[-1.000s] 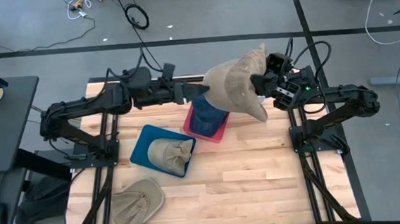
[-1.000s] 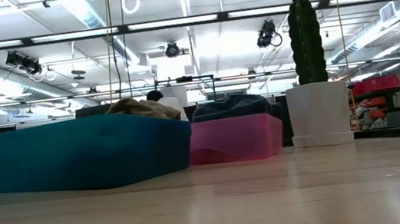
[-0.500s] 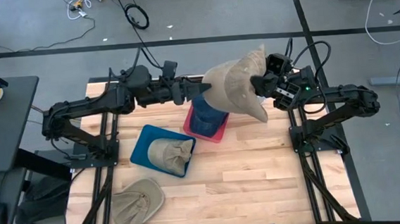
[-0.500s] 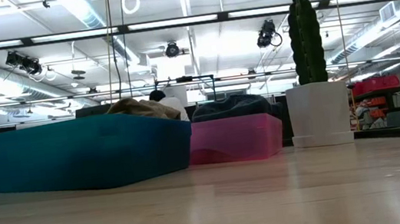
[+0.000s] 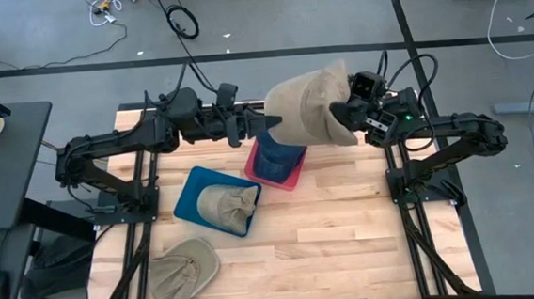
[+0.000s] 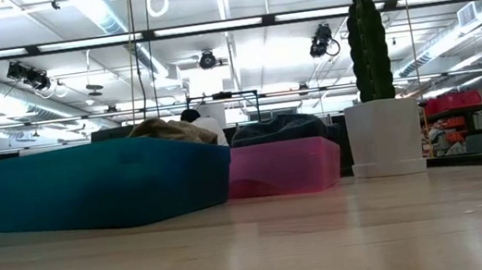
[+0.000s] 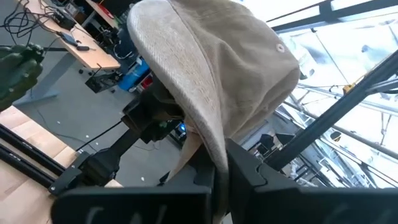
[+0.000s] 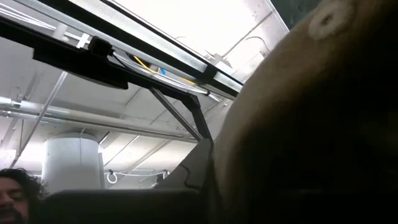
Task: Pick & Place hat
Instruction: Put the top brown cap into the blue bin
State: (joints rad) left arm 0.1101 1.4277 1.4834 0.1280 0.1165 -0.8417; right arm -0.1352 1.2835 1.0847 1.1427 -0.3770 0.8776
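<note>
Left claw (image 5: 267,123) pinches one of four hats (image 5: 309,109).

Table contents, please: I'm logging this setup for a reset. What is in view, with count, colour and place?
Held hat: one, tan, in the air above the pink bin, between both grippers.
Pink bin: one, pink, table centre, with a dark blue hat inside.
Blue bin: one, blue, left of the pink bin, with a tan hat inside.
Loose hat: one, tan, on the table's near left corner.
Cactus: one, green, in a white pot, seen in the low and left wrist views.
Left gripper: shut on the held hat's edge.
Right gripper: at the held hat's other side.
</note>
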